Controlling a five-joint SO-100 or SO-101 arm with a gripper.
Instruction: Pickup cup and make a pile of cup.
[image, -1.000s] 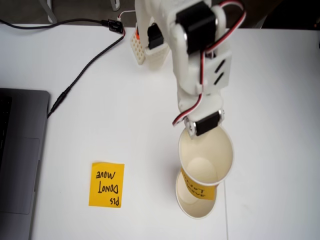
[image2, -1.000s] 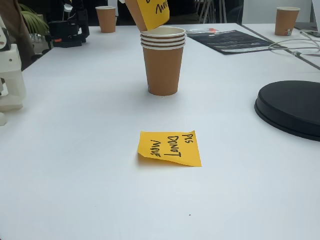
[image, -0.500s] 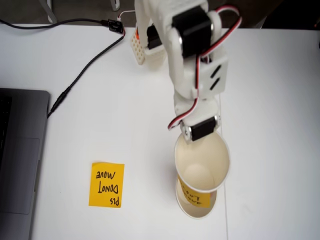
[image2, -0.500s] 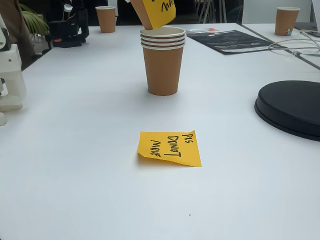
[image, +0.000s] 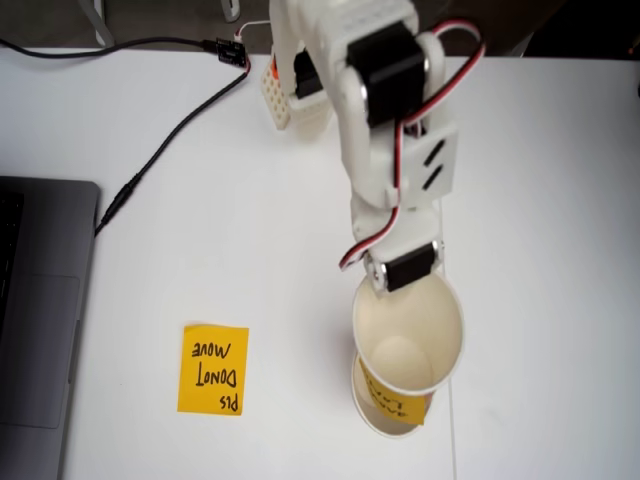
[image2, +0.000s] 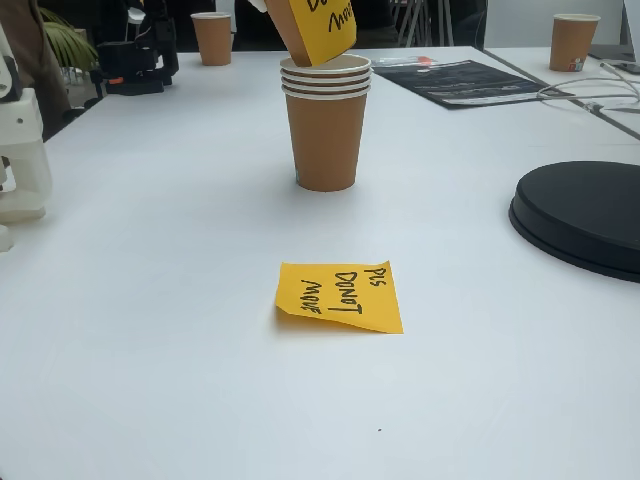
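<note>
Pincer (image: 400, 285) of the white arm grips the rim of a tilted brown paper cup with a yellow note (image: 408, 335) (image2: 312, 28), now lower and nearer the brown stack showing 3 rims (image2: 326, 120), directly beneath it; the flat orange sticky note (image: 214, 369) stays put.

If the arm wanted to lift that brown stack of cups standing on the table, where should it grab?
Around the tapered wall just under the rolled rims of the brown stack, coming in level from the side. It stands upright, and the rims would stop the fingers slipping. The held cup hangs tilted over its mouth, so coming from above looks blocked.
</note>
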